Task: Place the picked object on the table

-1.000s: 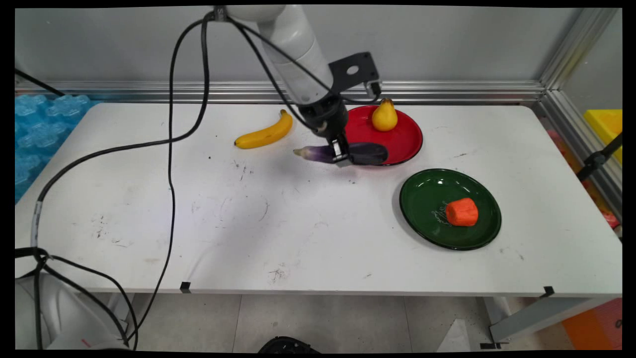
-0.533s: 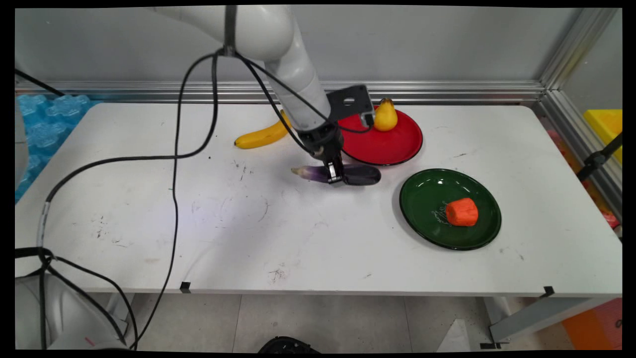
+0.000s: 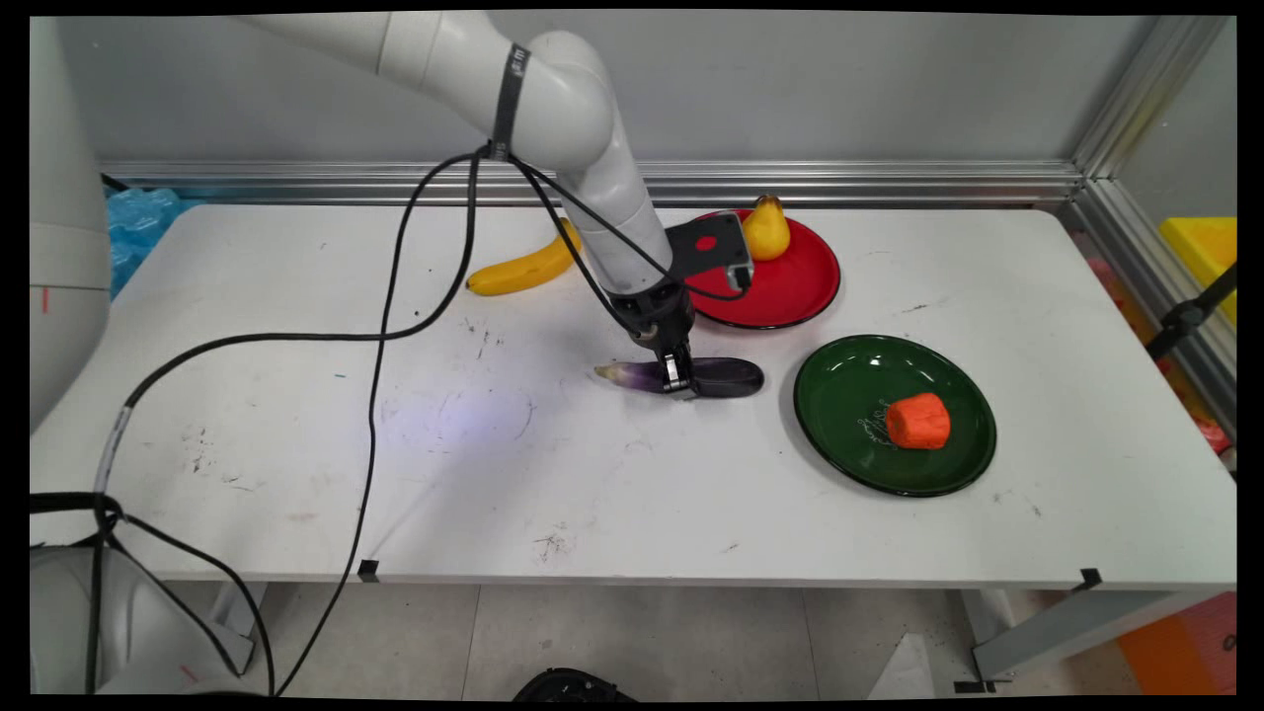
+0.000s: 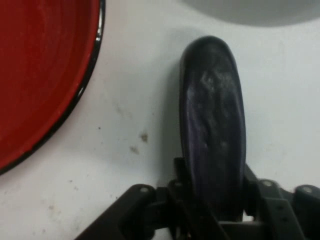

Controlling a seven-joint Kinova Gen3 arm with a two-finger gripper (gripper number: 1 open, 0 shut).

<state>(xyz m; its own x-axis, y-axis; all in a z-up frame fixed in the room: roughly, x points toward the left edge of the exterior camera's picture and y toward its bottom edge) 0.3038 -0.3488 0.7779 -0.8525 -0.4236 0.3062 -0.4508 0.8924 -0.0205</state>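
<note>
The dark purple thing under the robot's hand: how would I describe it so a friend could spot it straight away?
Start at the white table and find the red plate at the back and the green plate nearer the front. Lying on the bare tabletop just left of the gap between them is the eggplant, clamped in the end effector. It is the only long, glossy purple item.

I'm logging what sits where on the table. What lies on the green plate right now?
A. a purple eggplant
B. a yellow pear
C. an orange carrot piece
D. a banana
C: the orange carrot piece rests on the green plate, while the pear stands on the red plate, the eggplant lies on the table in the gripper, and the banana lies on the bare table.
</note>
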